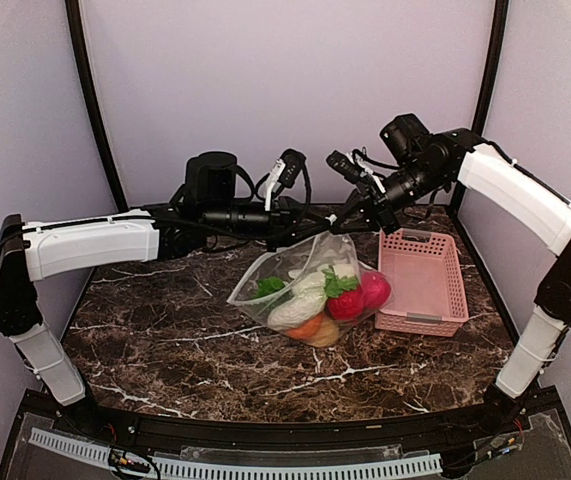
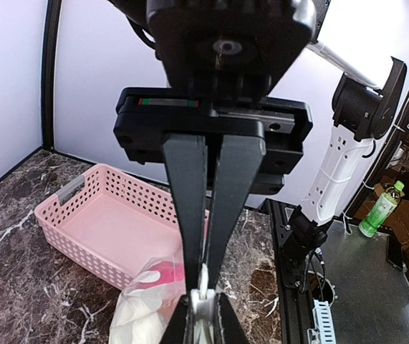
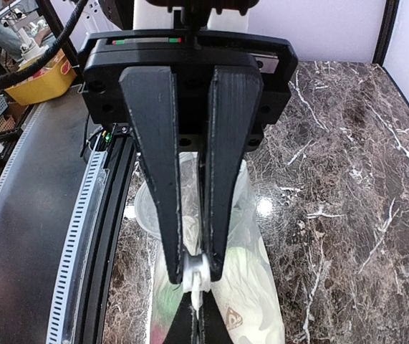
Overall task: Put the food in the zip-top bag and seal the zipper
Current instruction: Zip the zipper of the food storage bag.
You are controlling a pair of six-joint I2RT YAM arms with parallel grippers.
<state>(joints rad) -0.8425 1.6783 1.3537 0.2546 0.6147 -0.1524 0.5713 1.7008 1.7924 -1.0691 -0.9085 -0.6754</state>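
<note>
The zip-top bag (image 1: 300,285) rests on the marble table, hanging from its top edge. Inside it I see the food: a white radish (image 1: 298,306) with green leaves, two red balls (image 1: 346,304), an orange piece (image 1: 307,327) and a yellowish piece (image 1: 327,334). My left gripper (image 1: 310,235) and right gripper (image 1: 350,228) meet tip to tip at the bag's mouth. In the left wrist view the left gripper (image 2: 204,283) is shut on the zipper strip (image 2: 204,295). In the right wrist view the right gripper (image 3: 198,264) is shut on the same strip (image 3: 199,285). The dark purple piece is hidden.
The pink slatted basket (image 1: 455,290) stands just right of the bag and holds nothing; it also shows in the left wrist view (image 2: 104,215). Curved dark posts and pale walls close the back and sides. The table's front rail runs below.
</note>
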